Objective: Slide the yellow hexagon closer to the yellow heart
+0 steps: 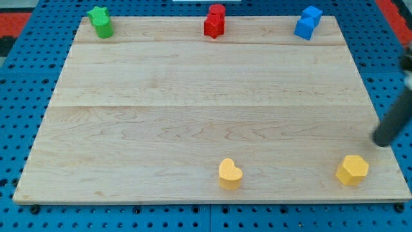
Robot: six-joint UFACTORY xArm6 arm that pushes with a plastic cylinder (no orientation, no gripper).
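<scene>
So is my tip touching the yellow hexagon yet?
Apart. The camera view shows bare wood between my tip and the yellow hexagon; the tip sits above and to the view's right of the block.

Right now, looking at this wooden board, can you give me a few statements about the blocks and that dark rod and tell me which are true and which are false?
1. The yellow hexagon sits near the view's bottom right corner of the board. True.
2. The yellow heart lies to the view's right of the hexagon. False: it lies to the view's left.
3. My tip is touching the yellow heart. False: it is up and to the right of the hexagon, apart from both.
4. The green block, red block and blue block line the view's top edge. True.
5. The red block stands between the two yellow ones. False: it is at top centre.
</scene>
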